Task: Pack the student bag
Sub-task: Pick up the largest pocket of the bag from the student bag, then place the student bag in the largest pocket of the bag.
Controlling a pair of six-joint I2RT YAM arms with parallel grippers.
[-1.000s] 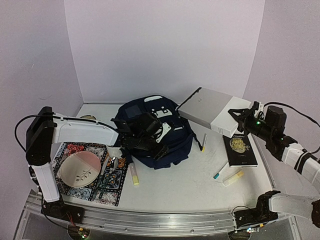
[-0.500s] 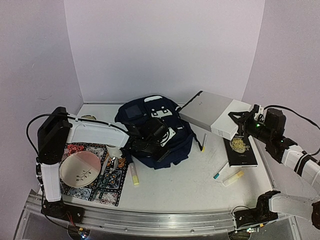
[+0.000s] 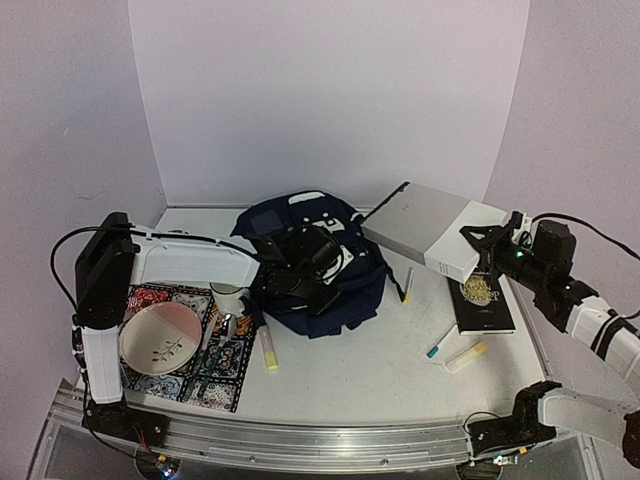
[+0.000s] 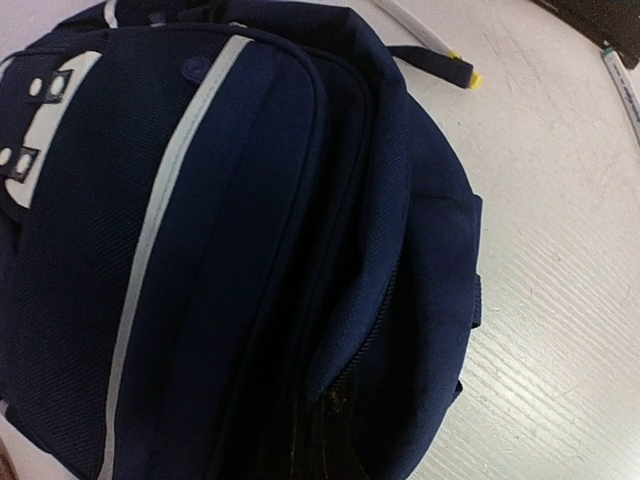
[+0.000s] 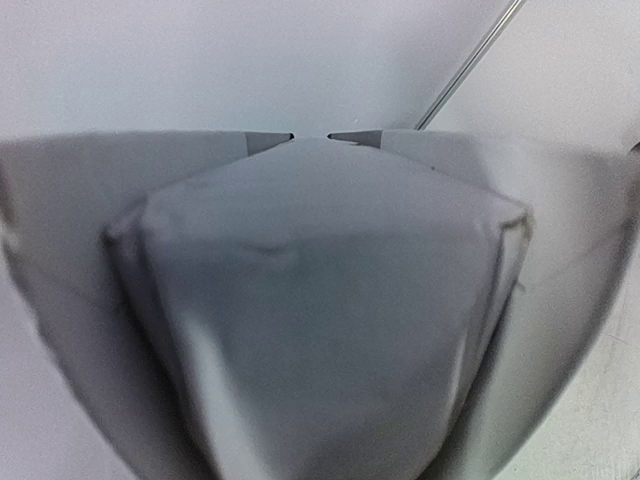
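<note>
The student bag [image 3: 315,265], dark navy with white stripe trim, lies in the middle of the table and fills the left wrist view [image 4: 220,250]. My left gripper [image 3: 300,278] is down on its near side at the zip seam. Its jaws are shut, with the tips buried in the fabric fold. To the right of the bag a thick grey-white book [image 3: 425,228] hangs tilted in the air. My right gripper [image 3: 487,250] is shut on its near right end. That book [image 5: 320,300] blocks the right wrist view and hides the fingers.
A black book [image 3: 482,297] lies at the right. Near it are a pen [image 3: 407,285], a teal-tipped pen [image 3: 440,341] and a yellow marker [image 3: 466,355]. Another yellow marker [image 3: 268,350] lies before the bag. Left: a patterned mat [image 3: 215,385], a pink bowl [image 3: 158,337], a mug [image 3: 228,300].
</note>
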